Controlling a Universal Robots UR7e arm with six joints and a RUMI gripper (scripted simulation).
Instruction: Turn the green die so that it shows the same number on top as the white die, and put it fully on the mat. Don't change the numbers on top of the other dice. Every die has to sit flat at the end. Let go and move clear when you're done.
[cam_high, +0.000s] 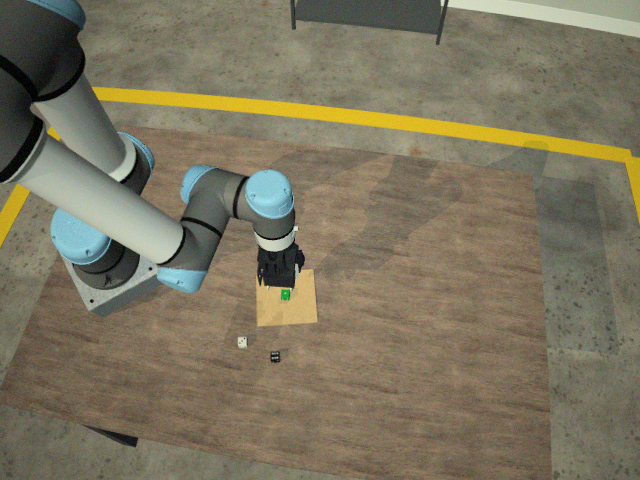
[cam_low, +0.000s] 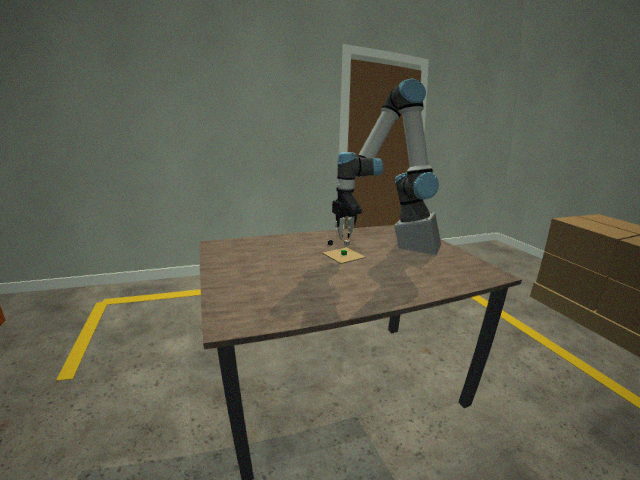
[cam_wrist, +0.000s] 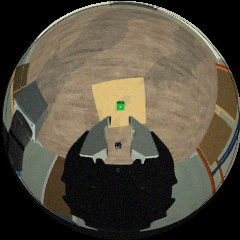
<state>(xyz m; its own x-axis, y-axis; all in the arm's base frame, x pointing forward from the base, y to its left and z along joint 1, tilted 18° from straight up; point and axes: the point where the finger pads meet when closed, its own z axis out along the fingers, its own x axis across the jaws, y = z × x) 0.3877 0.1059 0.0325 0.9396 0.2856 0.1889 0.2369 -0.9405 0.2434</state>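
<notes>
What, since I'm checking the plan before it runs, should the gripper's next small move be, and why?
Probably lower the gripper beside the green die to tip it. The fingers stand close together and hold nothing, hovering above the die, which lies flat on the mat. Whether its top matches the white die is too small to read.
</notes>
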